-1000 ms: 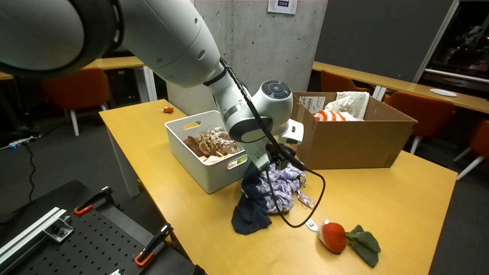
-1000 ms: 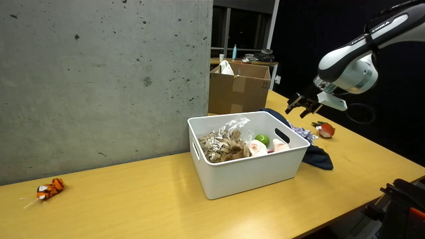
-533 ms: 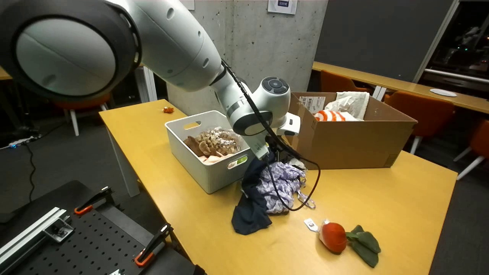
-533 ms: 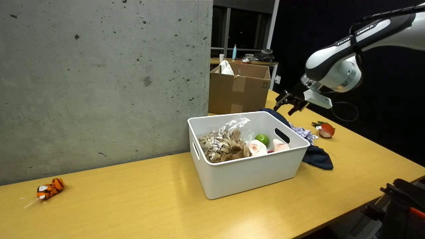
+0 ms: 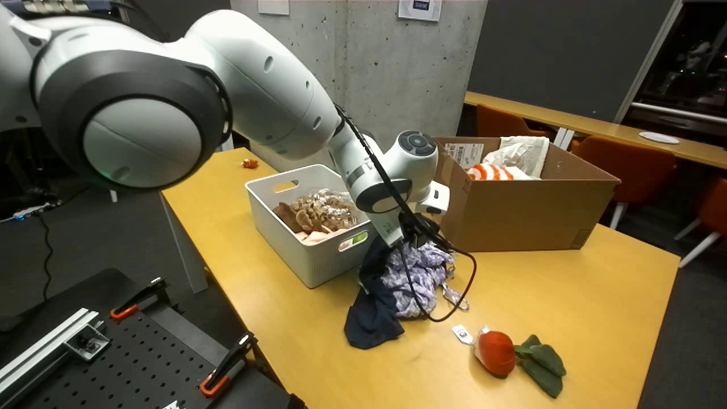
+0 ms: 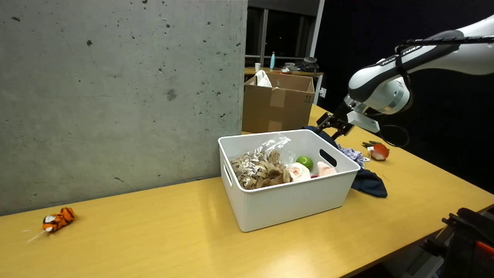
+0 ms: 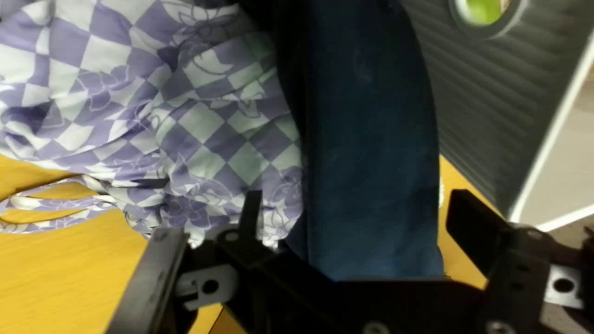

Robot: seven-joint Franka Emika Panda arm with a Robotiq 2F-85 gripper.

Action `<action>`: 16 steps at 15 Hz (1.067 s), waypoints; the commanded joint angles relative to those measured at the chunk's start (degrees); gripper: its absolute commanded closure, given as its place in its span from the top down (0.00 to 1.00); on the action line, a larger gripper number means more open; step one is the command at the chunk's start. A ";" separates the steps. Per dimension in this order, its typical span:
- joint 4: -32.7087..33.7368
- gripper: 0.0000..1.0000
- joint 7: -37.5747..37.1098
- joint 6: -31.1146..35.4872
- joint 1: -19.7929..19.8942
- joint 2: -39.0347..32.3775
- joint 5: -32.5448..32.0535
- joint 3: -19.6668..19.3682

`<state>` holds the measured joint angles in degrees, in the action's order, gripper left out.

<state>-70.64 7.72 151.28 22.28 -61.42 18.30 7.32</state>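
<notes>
Black gripper fingers (image 7: 469, 229): matt, metal plates (image 7: 226, 280) behind tips. Between them, long navy cloth (image 7: 371, 162): matt, smooth. Near one finger, purple-and-white checked cloth (image 7: 204, 125): wrinkled. Near the other, light-grey rectangular plastic bin (image 7: 482, 106): ribbed. Beneath both, yellow wood-look tabletop (image 6: 185, 235) shines.

Open cardboard box (image 5: 528, 216) on table (image 5: 568, 284), white cloth (image 5: 535, 152) and orange-striped item (image 5: 493, 172) inside. Red vegetable-shaped item (image 5: 496, 353) with green leaves (image 5: 544, 363) on same table. Tiger-striped orange object (image 6: 58, 220) near concrete wall (image 6: 123, 108). Two clamps (image 5: 230, 362) at edge of perforated black board (image 5: 142, 352). Blue bottle (image 6: 272, 61), white cup (image 6: 257, 67) on back counter (image 6: 250, 71). Orange chair (image 5: 627, 170) behind box.
</notes>
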 commanded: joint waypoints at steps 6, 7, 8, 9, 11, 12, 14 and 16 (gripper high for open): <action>9.55 0.56 -2.88 -3.02 -1.88 -5.76 -1.26 -2.04; 9.32 0.47 -2.82 -2.69 -1.93 -5.48 -1.27 -2.11; 8.95 0.40 -2.81 -2.50 -1.98 -5.11 -1.31 -2.26; 8.08 0.34 -2.90 -2.31 -2.07 -4.32 -1.47 -2.67; 6.47 0.18 -2.89 -1.91 -1.94 -2.98 -1.69 -3.29; 5.36 0.10 -2.69 -1.54 -1.93 -2.15 -1.37 -3.71; 4.43 0.00 -2.59 -1.35 -1.77 -1.27 -1.16 -4.32; 2.78 0.00 -2.79 -1.08 -2.12 0.59 -1.04 -4.95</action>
<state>-63.88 6.29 150.17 20.81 -64.93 17.77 3.82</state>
